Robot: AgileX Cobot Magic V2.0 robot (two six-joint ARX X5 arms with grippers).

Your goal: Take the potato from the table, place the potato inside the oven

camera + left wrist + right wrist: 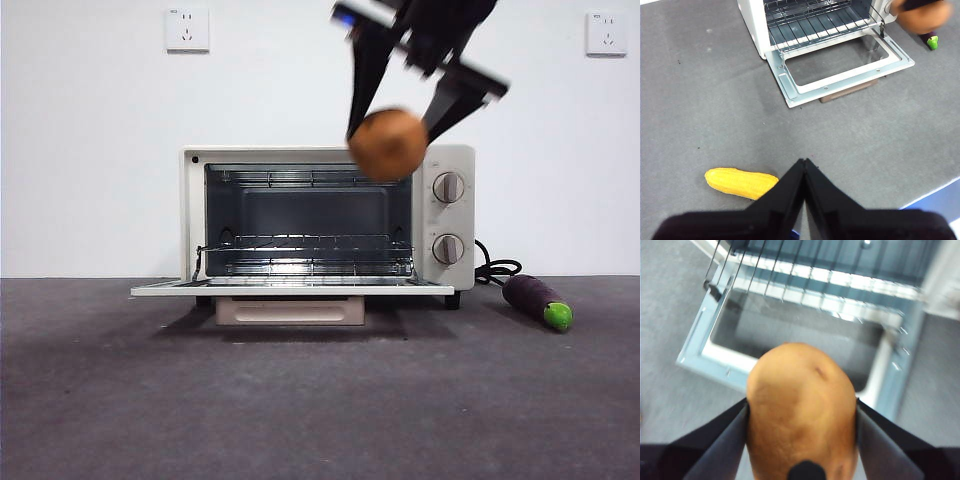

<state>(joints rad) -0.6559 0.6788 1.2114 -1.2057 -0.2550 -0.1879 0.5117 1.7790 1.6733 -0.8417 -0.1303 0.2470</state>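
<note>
holding the potato [802, 412] between my right gripper's [405, 125] two jaws, i have it clamped on both sides and lifted clear of the table [320, 400]. in the front view it hangs in the air before the oven's [325, 220] upper right corner, near the top knob [448, 187], above the door [840, 67] that lies folded down flat. the wire rack [305, 255] inside is bare. my left gripper [804, 172] hovers over the table well away from the oven, jaws pressed together on nothing, with a corn cob [740, 182] lying just beside it. an eggplant [537, 301] lies on the table to the right of the oven, by its cord.
</note>
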